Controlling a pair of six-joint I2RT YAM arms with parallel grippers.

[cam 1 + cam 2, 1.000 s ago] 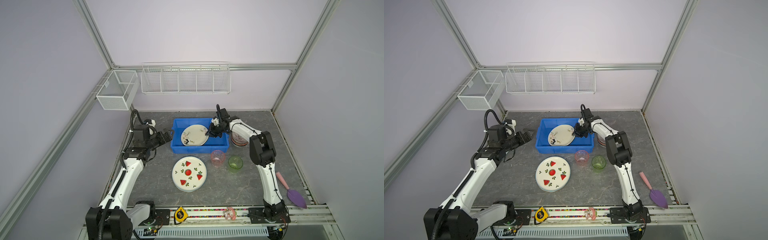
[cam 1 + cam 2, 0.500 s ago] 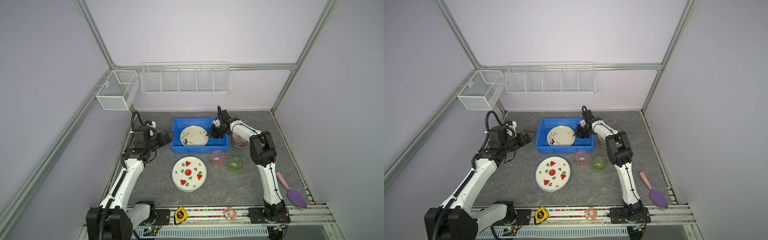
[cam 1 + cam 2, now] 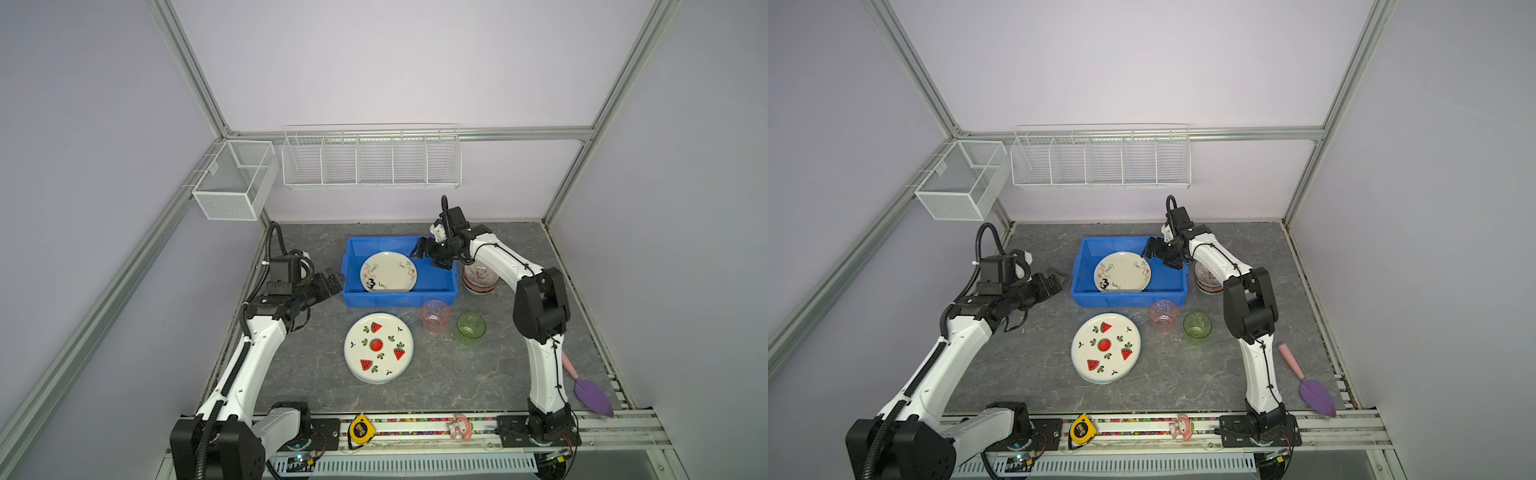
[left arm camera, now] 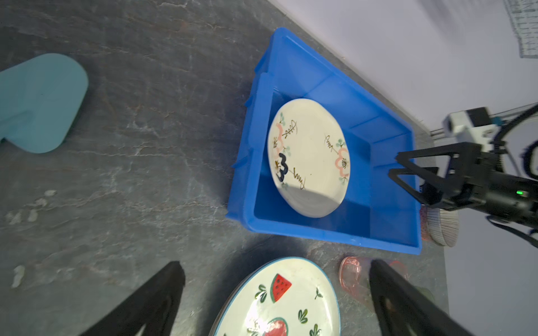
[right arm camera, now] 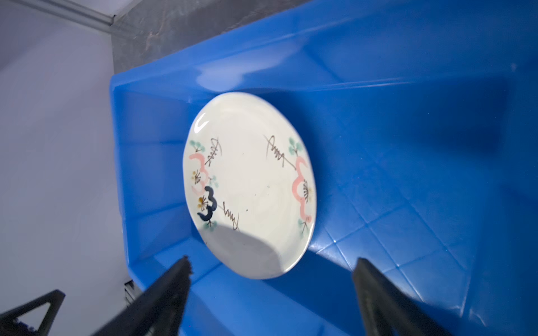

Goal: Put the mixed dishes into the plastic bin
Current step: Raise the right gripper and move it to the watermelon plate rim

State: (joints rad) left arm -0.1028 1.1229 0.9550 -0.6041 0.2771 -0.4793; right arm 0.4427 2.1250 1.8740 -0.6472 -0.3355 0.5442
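Bowl stack point(image 3: 481, 279) beside bin point(image 3: 399, 298), under right arm point(image 3: 494, 253)

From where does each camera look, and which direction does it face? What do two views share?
Both top views: high in front, facing down toward the back wall; left arm and right arm show.
Left wrist: on the left arm beside the blue bin, facing floral plate, watermelon plate and pink cup; own open jaws frame it, right arm's jaws beyond.
Right wrist: over the bin, facing down onto the plate; own open jaws, empty.
Shared: both wrist views show the floral plate in the bin.
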